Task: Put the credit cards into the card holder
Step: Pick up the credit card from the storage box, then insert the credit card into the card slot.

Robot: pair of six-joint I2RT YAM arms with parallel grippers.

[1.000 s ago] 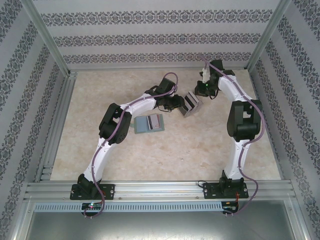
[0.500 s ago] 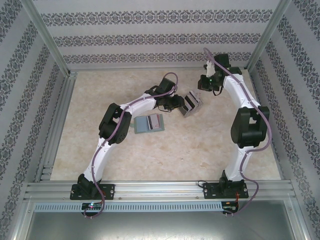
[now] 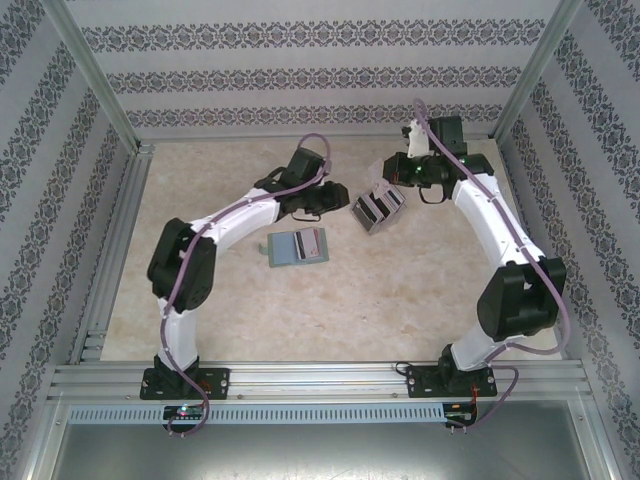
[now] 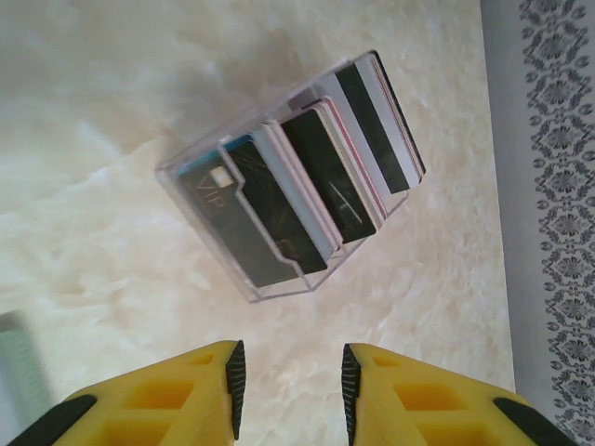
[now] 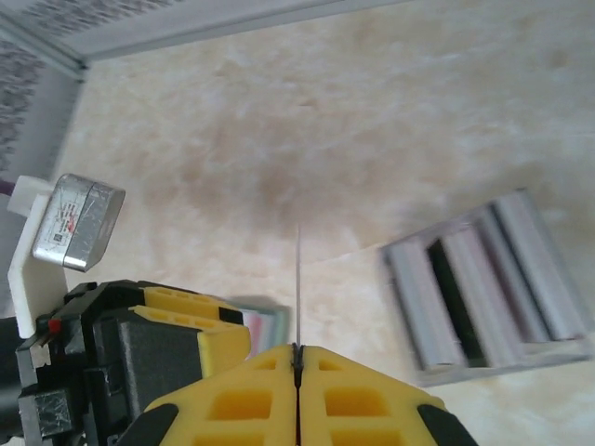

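Observation:
The pale green card holder [image 3: 300,247] lies open on the table, its grey inside and its white and red pockets facing up. Several dark credit cards [image 4: 307,190] stand in a clear plastic rack [image 3: 378,208]. My left gripper [image 4: 290,372] is open and holds nothing, a short way from the rack's near corner. My right gripper [image 5: 298,351] is shut on one thin credit card [image 5: 298,279], seen edge-on and sticking straight out of the fingertips. In the top view it hovers [image 3: 402,172] just behind the rack. The card holder [image 5: 265,325] shows blurred below that card.
The clear rack [image 5: 488,288] sits to the right in the right wrist view, and the left gripper's yellow finger [image 5: 186,325] is at the lower left. Patterned walls and metal rails [image 3: 110,250] enclose the beige marble table [image 3: 380,300].
The left arm has drawn back to the left, off the rack, and its elbow has swung outwards. The right arm has stretched out, its gripper ending behind the rack.

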